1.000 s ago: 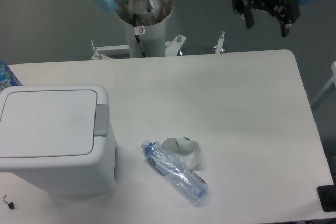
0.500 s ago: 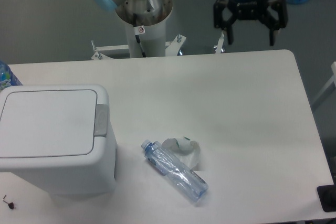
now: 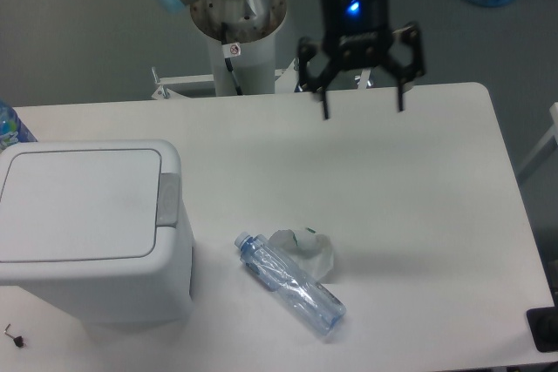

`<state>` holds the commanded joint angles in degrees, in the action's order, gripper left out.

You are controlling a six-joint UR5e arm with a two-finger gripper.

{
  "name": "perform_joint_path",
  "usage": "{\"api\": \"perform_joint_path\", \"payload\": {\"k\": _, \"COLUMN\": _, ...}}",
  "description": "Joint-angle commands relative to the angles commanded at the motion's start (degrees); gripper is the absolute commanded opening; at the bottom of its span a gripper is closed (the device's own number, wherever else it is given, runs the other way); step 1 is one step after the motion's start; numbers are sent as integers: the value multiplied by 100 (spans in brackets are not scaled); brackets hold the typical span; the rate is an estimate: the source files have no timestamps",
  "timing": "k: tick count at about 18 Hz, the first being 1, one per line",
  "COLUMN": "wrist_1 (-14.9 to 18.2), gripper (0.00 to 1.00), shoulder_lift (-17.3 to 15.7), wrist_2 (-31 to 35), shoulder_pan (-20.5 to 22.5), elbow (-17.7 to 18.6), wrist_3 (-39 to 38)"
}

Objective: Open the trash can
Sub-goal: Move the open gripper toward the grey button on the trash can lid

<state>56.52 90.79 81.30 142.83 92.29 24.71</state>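
Note:
The trash can (image 3: 87, 224) is a big white boxy bin at the left of the table, its flat lid down and its grey push-button tab (image 3: 168, 199) on the right edge of the lid. My gripper (image 3: 364, 111) hangs open above the far middle of the table, well to the right of and beyond the bin, fingers pointing down with nothing between them.
A clear plastic bottle (image 3: 290, 283) lies on the table in front, next to a crumpled white wrapper (image 3: 305, 248). The arm's base column (image 3: 237, 23) stands behind the table's far edge. A blue bottle top (image 3: 10, 125) peeks in at the far left.
My gripper has travelled left and toward the front, from beyond the table's far right corner to over its far middle, staying open. The bin and bottle have not moved.

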Motion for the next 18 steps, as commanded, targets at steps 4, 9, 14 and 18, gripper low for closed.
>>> {"api": "perform_joint_path", "payload": {"k": 4, "wrist_1": -570, "gripper": 100, "shoulder_lift": 202, "wrist_2": -491, "shoulder_pan": -264, "elbow": -9, "wrist_3": -807}}
{"api": "perform_joint_path", "payload": {"k": 9, "wrist_1": -721, "gripper": 100, "shoulder_lift": 413, "wrist_2": -554, "shoulder_pan": -651, "elbow": -9, "wrist_3": -1100}}
{"api": "perform_joint_path", "payload": {"k": 14, "wrist_1": -730, "gripper": 100, "shoulder_lift": 475, "wrist_2": -563, "shoulder_pan": -792, "elbow": -18, "wrist_3": -1319}}
{"api": "perform_joint_path", "payload": {"k": 18, "wrist_1": -730, "gripper": 100, "shoulder_lift": 510, "wrist_2": -563, "shoulder_pan": -889, "elbow": 8, "wrist_3": -1679}}
